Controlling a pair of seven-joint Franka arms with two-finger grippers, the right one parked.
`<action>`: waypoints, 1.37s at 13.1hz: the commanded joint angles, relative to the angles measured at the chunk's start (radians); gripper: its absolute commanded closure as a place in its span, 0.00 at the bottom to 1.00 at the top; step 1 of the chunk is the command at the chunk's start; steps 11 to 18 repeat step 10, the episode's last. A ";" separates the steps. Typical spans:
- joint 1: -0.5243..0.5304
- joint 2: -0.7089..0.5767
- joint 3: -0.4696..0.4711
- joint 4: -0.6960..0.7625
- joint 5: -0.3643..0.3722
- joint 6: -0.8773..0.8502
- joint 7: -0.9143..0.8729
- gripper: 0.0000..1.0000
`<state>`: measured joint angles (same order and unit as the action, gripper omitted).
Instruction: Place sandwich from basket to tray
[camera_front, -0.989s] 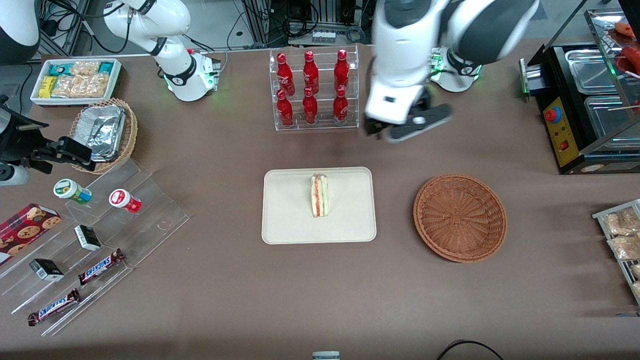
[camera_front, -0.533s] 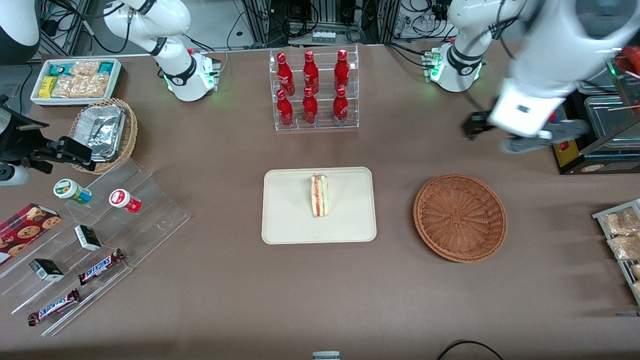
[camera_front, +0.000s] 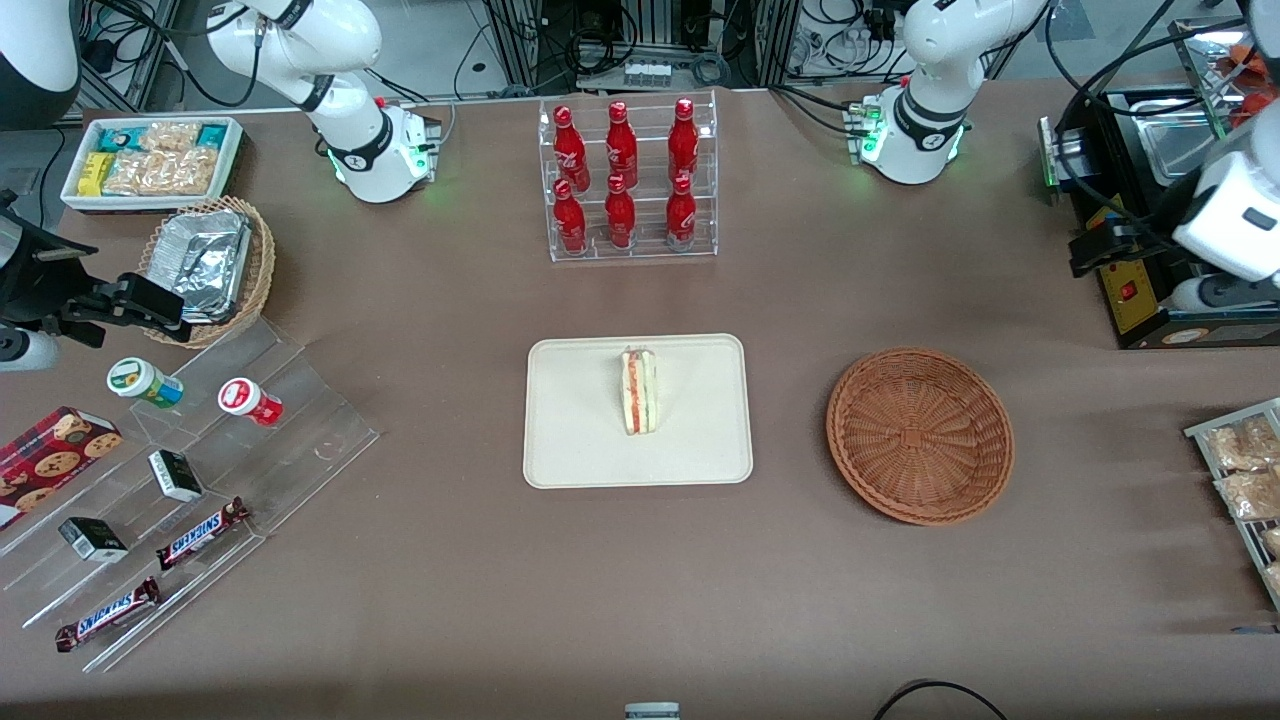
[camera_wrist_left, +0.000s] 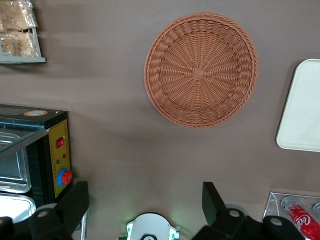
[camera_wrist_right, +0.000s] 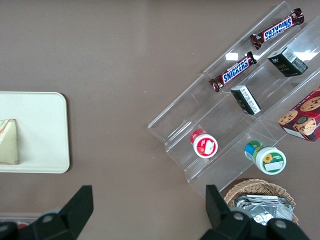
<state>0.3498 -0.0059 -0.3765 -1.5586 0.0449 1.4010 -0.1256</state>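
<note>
The sandwich (camera_front: 638, 390) stands on the tray (camera_front: 570, 440) near the middle of the tabletop (camera_front: 640, 600), long axis running from the front camera's edge toward the bottle rack (camera_front: 628, 180), striped cut side up. The basket (camera_front: 920, 435) holds nothing. The gripper (camera_wrist_left: 145, 205) hovers high at the working arm's end, jaws spread wide, gripping nothing.

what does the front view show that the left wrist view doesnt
Of these two views, only the front view shows the sandwich lying on the tray, the snickers bars, and the foil trays. Both show the gripper, open and empty, high over the table. Both show the basket with nothing in it, the black appliance and the cola bottles.
</note>
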 joint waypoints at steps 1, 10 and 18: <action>-0.242 -0.055 0.275 -0.040 -0.030 0.004 0.032 0.00; -0.278 -0.068 0.303 -0.038 -0.068 0.026 0.035 0.00; -0.278 -0.068 0.303 -0.038 -0.068 0.026 0.035 0.00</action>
